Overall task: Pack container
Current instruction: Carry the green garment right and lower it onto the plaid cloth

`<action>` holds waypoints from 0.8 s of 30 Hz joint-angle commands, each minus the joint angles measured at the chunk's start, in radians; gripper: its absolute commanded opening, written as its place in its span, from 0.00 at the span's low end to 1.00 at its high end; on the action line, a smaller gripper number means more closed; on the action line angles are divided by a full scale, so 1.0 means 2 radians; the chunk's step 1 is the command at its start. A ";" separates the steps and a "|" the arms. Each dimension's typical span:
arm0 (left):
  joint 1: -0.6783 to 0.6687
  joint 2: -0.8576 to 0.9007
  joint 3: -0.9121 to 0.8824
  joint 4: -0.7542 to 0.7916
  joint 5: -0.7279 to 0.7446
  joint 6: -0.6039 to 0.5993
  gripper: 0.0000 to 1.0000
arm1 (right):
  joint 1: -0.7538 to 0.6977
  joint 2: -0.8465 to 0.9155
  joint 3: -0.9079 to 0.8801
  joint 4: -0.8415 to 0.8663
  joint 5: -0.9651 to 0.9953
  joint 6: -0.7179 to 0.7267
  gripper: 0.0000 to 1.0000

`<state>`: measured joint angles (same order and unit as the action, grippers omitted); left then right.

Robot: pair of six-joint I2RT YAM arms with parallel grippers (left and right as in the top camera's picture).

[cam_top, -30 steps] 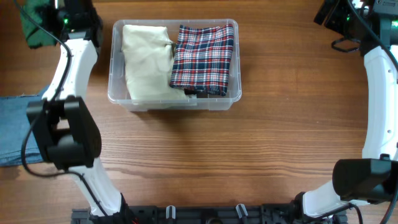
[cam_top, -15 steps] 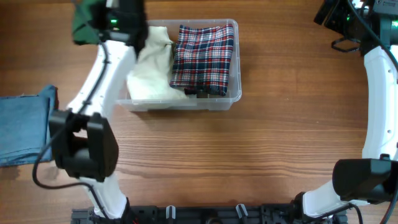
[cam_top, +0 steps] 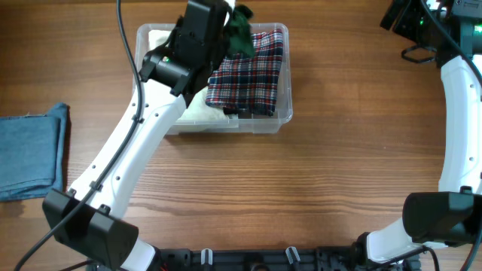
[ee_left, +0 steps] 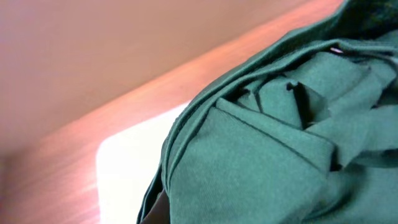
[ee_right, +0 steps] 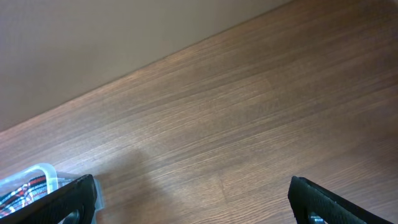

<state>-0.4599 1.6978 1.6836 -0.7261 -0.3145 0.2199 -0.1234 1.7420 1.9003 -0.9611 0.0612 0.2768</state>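
The clear plastic container (cam_top: 283, 118) stands at the back middle of the table. It holds a folded cream cloth (cam_top: 194, 110) on its left and a folded red, white and navy plaid cloth (cam_top: 248, 74) on its right. My left gripper (cam_top: 235, 22) is shut on a dark green cloth (cam_top: 241, 31) and holds it over the container's back middle. The green cloth covers the right half of the left wrist view (ee_left: 273, 137) and hides the fingers. My right gripper (ee_right: 193, 202) is open and empty at the back right, over bare table; the container's corner (ee_right: 37, 176) shows at its lower left.
A folded blue denim piece (cam_top: 30, 150) lies at the table's left edge. The right arm (cam_top: 459, 98) runs along the right side. The left arm (cam_top: 135, 143) crosses diagonally from the front left to the container.
My left arm has swung right from the back left corner to over the container, carrying the green cloth. The right arm has not moved.
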 commanded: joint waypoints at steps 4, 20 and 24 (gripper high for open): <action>0.001 -0.019 0.003 -0.087 0.224 -0.021 0.04 | 0.000 0.002 -0.002 0.002 0.007 0.007 1.00; 0.001 -0.014 0.003 -0.152 0.388 0.027 0.04 | 0.000 0.002 -0.002 0.001 0.007 0.007 1.00; 0.002 -0.014 0.003 -0.162 0.398 0.035 0.04 | 0.000 0.002 -0.002 0.001 0.007 0.007 1.00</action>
<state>-0.4591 1.6920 1.6825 -1.0405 0.3965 0.2466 -0.1234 1.7420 1.9003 -0.9611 0.0612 0.2768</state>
